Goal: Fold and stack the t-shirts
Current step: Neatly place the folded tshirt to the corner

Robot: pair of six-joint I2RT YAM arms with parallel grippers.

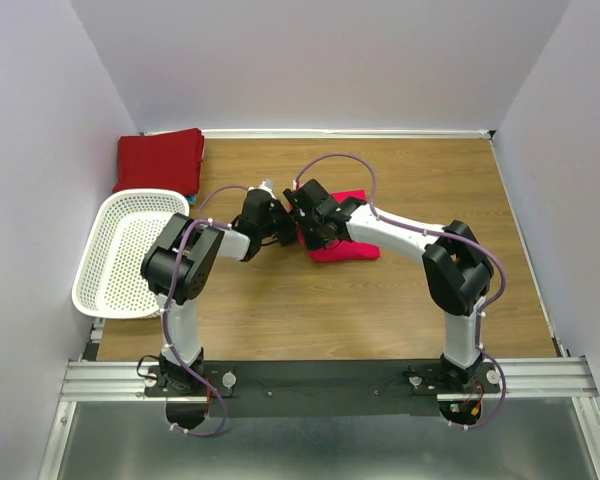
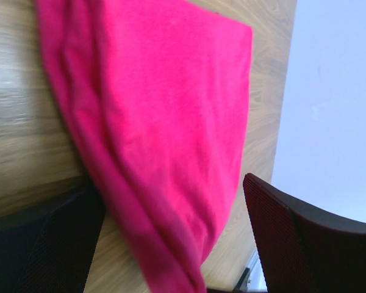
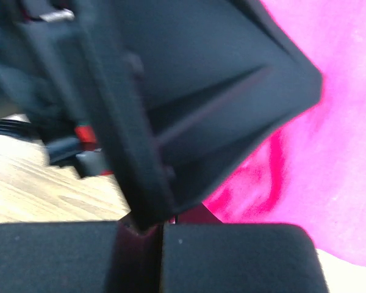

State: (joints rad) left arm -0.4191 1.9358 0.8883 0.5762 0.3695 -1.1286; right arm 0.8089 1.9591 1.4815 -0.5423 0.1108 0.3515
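Note:
The crimson-pink t-shirt (image 1: 348, 246) lies folded at the table's middle, its left part hidden under both grippers. My left gripper (image 1: 281, 222) is at its left edge. In the left wrist view it (image 2: 168, 201) is open, with the shirt (image 2: 171, 110) running between its wide-apart fingers (image 2: 305, 244). My right gripper (image 1: 306, 228) meets it from the right. Its pads (image 3: 232, 259) are pressed together, and shaded pink fabric (image 3: 329, 122) runs down into their seam. A darker red t-shirt (image 1: 160, 160) lies folded at the back left, with a thin teal edge (image 1: 193, 198) showing beneath it.
A white perforated basket (image 1: 105, 262) stands at the left edge, just in front of the dark red shirt. The left gripper's black body (image 3: 189, 91) fills most of the right wrist view. Walls close in the table on three sides.

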